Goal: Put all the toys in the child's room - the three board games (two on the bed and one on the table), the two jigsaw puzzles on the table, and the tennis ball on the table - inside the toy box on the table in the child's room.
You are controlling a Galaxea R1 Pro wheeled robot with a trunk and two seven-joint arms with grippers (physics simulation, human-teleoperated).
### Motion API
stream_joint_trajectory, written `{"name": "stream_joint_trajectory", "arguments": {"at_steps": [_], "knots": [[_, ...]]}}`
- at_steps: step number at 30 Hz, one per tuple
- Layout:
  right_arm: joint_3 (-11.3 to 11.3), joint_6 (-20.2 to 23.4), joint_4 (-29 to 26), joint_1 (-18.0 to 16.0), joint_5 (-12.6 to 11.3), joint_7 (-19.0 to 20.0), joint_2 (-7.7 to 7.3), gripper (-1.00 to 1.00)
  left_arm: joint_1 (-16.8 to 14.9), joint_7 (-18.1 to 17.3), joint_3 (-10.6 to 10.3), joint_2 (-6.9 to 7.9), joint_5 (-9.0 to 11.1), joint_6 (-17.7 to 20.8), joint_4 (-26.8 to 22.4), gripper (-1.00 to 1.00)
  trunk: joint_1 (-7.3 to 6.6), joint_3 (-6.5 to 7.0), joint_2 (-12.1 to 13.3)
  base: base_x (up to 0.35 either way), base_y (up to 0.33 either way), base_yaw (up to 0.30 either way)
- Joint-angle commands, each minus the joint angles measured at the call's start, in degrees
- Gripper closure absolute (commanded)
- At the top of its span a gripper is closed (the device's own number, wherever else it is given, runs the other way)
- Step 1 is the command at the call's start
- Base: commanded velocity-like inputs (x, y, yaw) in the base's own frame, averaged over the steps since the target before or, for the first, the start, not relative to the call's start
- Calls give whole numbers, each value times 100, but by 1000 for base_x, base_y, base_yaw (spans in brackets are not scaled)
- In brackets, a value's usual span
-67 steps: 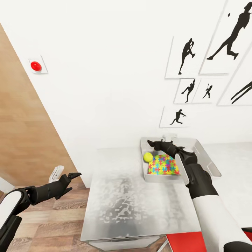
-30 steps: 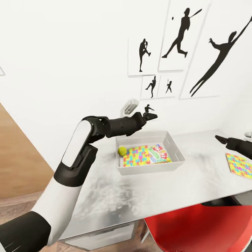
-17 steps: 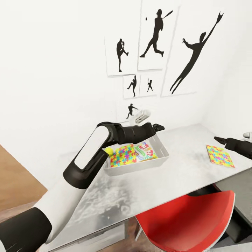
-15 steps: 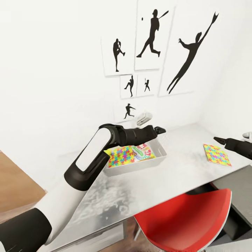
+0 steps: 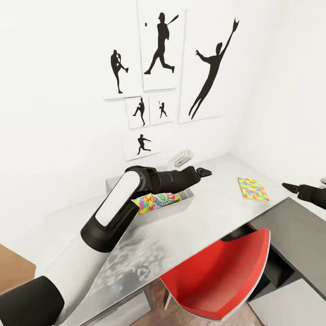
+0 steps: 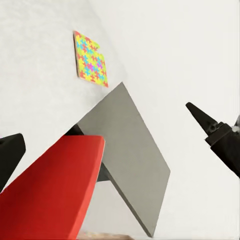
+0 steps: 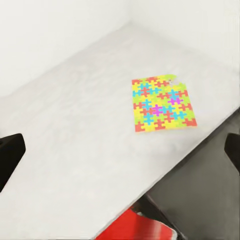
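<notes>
Since the picture of half a second back the whole head view has swung: table, posters and chair all sit further left, which is the camera turning. Against the table itself, the left arm (image 5: 136,194) has moved right, its gripper now past the toy box's right end.

The grey table (image 5: 213,203) stands against a white wall, its far right corner set in the corner of the room. A red chair (image 5: 222,276) is tucked under its near edge, just beside a lower dark grey surface (image 5: 294,240) that meets the table's right end. On the wall hang white posters (image 5: 160,45) with black silhouettes of ball players; no writing can be read on them.

The toy box (image 5: 185,198), a shallow grey tray, sits toward the table's back edge, left of the middle. Inside it a jigsaw puzzle (image 5: 146,202) with bright interlocking pieces lies next to a board game (image 5: 166,197) with red and green print, its lettering too small to read.

A second jigsaw puzzle (image 5: 252,189) lies flat near the table's right end, well apart from the box, close to the far right corner.

The left gripper (image 5: 203,171) hangs above the table just right of the box, jaws wide apart in the wrist view and empty. The right gripper (image 5: 290,186) hovers beyond the table's right end, jaws likewise spread with nothing between them.
</notes>
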Motion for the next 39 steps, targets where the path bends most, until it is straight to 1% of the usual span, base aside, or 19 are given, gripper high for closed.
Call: {"name": "stream_joint_trajectory", "arguments": {"at_steps": [1,3,4,5,8,10,15,19,20,21,22,24,27,31,39], "knots": [[-28,37,-10,15,-60,9,-79,-100,45,8,59,8,51,10,-59,-100,4,-11,-12,0,0,-298],[-42,37,-15,28,-71,57,-129,-100,103,-27,151,16,55,25,-102,-100,4,-11,-12,0,0,-298],[-54,37,-20,40,-81,179,-173,-100,186,-55,333,22,60,79,-144,-100,4,-11,-12,0,0,-298],[-59,37,-22,45,-84,261,-189,-100,230,-65,441,25,62,146,-166,-100,4,-11,-12,0,0,-298],[-59,37,-23,50,-88,349,-204,-100,290,-67,582,27,64,248,-189,-100,4,-11,-12,0,0,-298],[-60,37,-24,51,-90,379,-202,-100,310,-64,635,28,65,283,-196,-100,4,-11,-12,0,0,-298],[-58,37,-28,52,-94,403,-194,-100,327,-52,677,35,64,316,-248,-100,4,-11,-12,0,0,-298],[-41,37,-25,51,-93,409,-174,-100,421,-64,730,180,65,326,-294,-100,4,-11,-12,0,0,-298],[-41,37,-25,48,-84,406,-158,-100,468,-67,817,217,66,327,-297,-100,4,-11,-12,0,0,-298],[-44,37,-25,125,-63,403,-20,-100,643,-96,1108,262,70,333,-304,-100,4,-11,-12,0,0,-298],[-49,37,-25,203,-71,405,39,-100,761,-138,1264,273,73,337,-307,-100,4,-11,-12,0,0,-298],[-56,37,-25,255,-78,408,74,-100,839,-170,1373,279,79,409,-313,-100,4,-11,-12,0,0,-298],[-65,37,-26,283,-81,410,74,-100,882,-190,1438,282,82,583,-318,-100,4,-11,-12,0,0,-298],[-60,37,-31,291,-88,410,92,-100,883,-188,1445,277,83,627,-318,-100,4,-11,-12,1,-26,-298],[-51,37,-33,298,-91,411,112,-100,890,-193,1451,282,83,643,-319,-100,4,-11,-12,57,-203,-298]]}}
